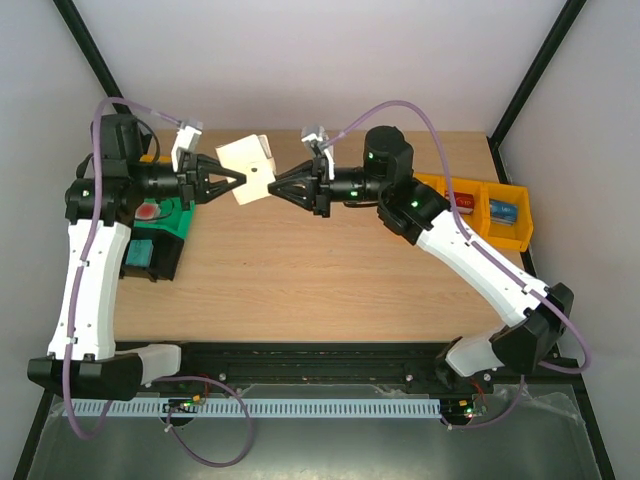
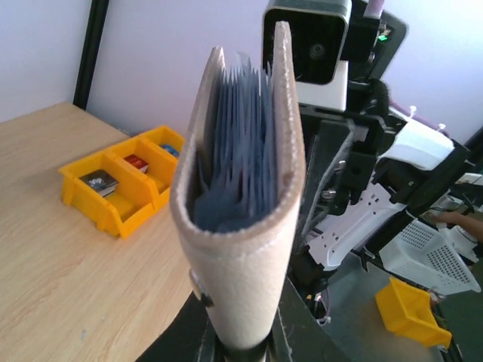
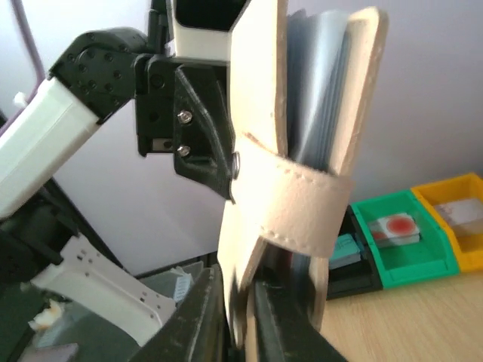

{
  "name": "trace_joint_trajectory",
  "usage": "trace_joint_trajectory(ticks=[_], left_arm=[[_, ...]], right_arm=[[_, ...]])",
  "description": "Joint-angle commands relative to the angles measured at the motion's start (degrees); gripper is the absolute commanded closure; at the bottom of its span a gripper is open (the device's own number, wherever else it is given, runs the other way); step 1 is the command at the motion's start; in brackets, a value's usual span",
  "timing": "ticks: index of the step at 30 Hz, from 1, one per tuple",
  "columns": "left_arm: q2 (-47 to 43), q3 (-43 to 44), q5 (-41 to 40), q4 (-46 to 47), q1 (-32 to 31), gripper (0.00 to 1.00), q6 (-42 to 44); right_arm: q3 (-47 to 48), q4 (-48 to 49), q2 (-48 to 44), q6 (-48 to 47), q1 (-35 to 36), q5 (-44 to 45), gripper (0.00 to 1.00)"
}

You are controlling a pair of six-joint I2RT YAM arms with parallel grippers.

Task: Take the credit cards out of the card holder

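The card holder [image 1: 250, 170], pale beige outside, hangs in the air above the table's far middle, held from both sides. My left gripper [image 1: 240, 181] is shut on its folded spine end [image 2: 241, 249], the fingers [image 2: 202, 348] pressed against the leather. My right gripper [image 1: 272, 187] is shut on the lower edge of one cover [image 3: 260, 98], just below the snap tab [image 3: 294, 204], which is wrapped across the opening. Blue-grey pocket leaves [image 2: 238, 151] show between the covers. The credit cards are hidden; none can be made out among the leaves.
A row of yellow bins [image 1: 480, 205] with small items stands at the table's right edge. At the left sit a green bin [image 1: 165, 215] holding a red-dotted item and a black bin [image 1: 150, 255]. Bare wooden table [image 1: 320, 280] lies below the grippers.
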Motion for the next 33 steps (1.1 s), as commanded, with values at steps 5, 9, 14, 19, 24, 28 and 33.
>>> trace_joint_trajectory(ticks=[5, 9, 14, 19, 24, 28, 33], left_arm=[[-3.4, -0.8, -39.2, -2.2, -4.2, 0.98, -4.2], [-4.3, -2.4, -57.0, -1.5, -9.7, 0.98, -3.6], [-4.3, -3.0, -54.4, -1.0, -9.9, 0.98, -5.3], [-4.3, -3.5, -53.3, -0.7, -9.9, 0.98, -6.0], [-4.2, -3.9, -50.3, -0.3, -9.9, 0.98, -6.9], [-4.2, -4.0, -48.4, 0.0, -9.8, 0.98, -7.2], [-4.2, -3.6, -47.9, 0.2, -9.9, 0.98, -7.6]], right_arm=[[0.2, -9.2, -4.8, -4.4, 1.0, 41.9, 0.49], [5.1, -13.7, -1.4, -3.2, 3.2, 51.4, 0.57], [9.8, -10.8, 3.8, -5.9, 12.7, 56.4, 0.6], [11.6, -5.9, 8.5, -2.1, 14.8, 56.6, 0.68], [17.7, -9.4, 14.5, -0.7, 15.3, 55.5, 0.69], [18.8, -10.2, 16.5, -0.2, 15.2, 57.7, 0.7], [19.7, -12.7, 18.5, -0.1, 15.2, 60.0, 0.71]])
